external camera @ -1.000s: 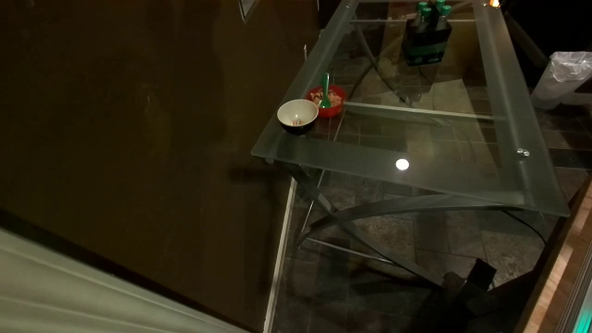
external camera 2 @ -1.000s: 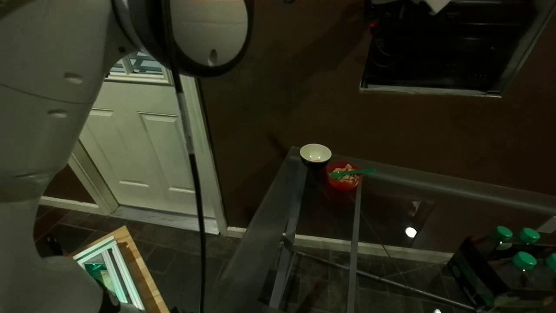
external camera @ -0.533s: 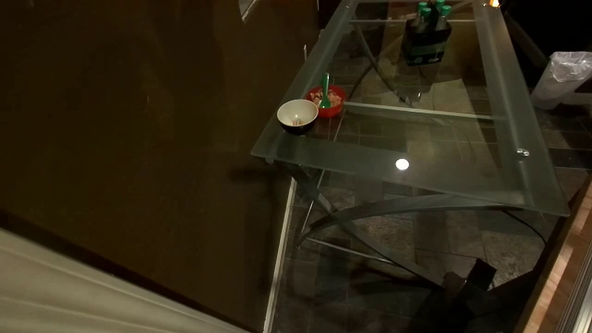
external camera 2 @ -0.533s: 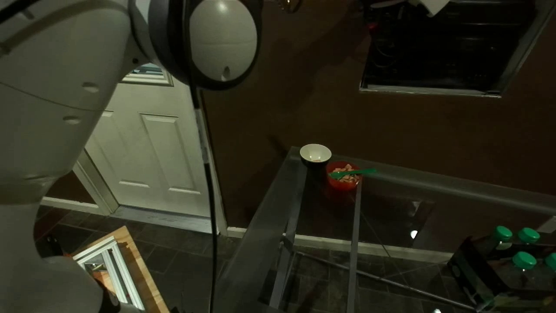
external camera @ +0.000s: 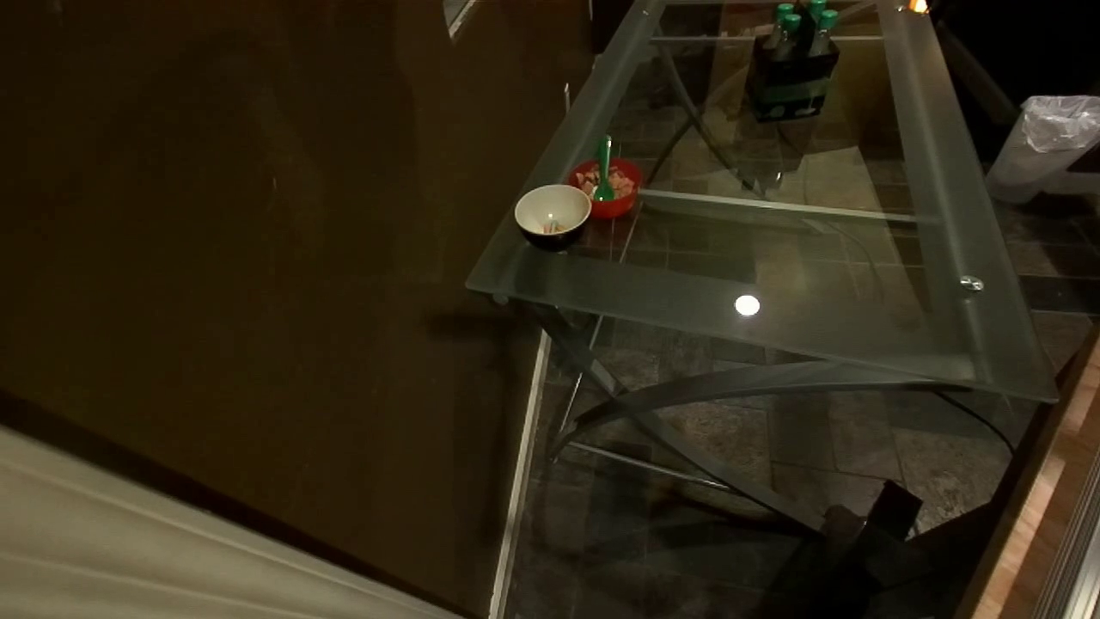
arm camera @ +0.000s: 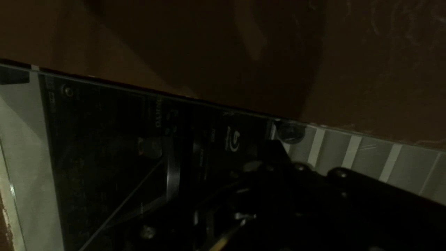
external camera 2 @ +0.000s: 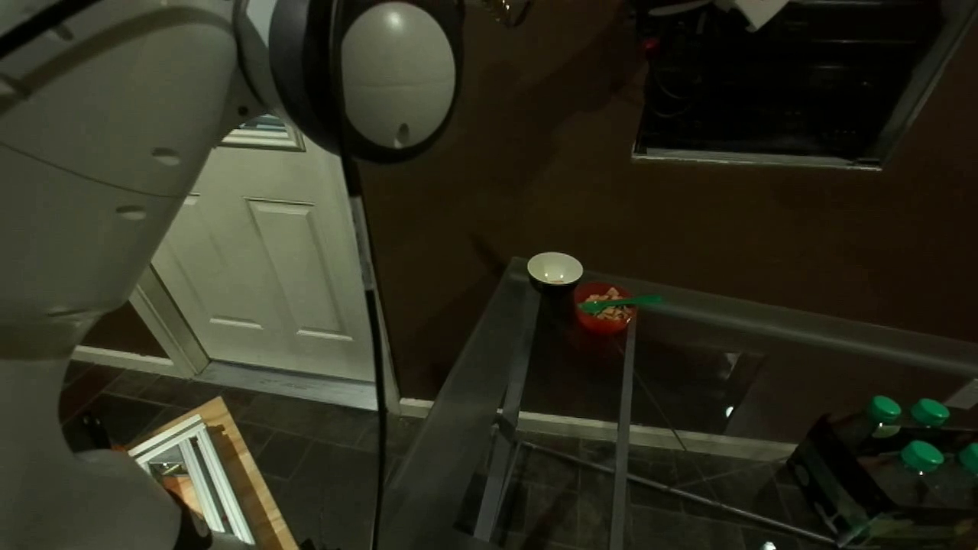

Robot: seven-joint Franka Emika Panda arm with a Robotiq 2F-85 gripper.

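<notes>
My gripper [arm camera: 274,148] is dark in the wrist view; its fingertips look closed together with nothing visible between them. It faces a recess in the brown wall that holds black electronic equipment [arm camera: 104,157] with a disc-player logo. A pale ribbed panel [arm camera: 334,150] lies beside the equipment. Contact is too dark to tell. In both exterior views, a black bowl with white inside [external camera: 550,206] [external camera 2: 555,267] stands beside a red bowl [external camera: 629,204] [external camera 2: 601,327]. The red bowl holds pale pieces and a green spoon [external camera: 605,163] [external camera 2: 628,304]. The gripper is far from both bowls.
The bowls stand at a corner of a glass table [external camera: 653,288] [external camera 2: 451,443] against the brown wall. A dark carrier [external camera: 792,86] [external camera 2: 833,477] of green-capped bottles stands farther along. The wall recess [external camera 2: 787,92], a white door [external camera 2: 283,267] and a lined bin [external camera: 1031,155] also show.
The arm has moved right and slightly down in an exterior view, mostly in the first half second, then only a little. The bowls, spoon and bottles have not moved.
</notes>
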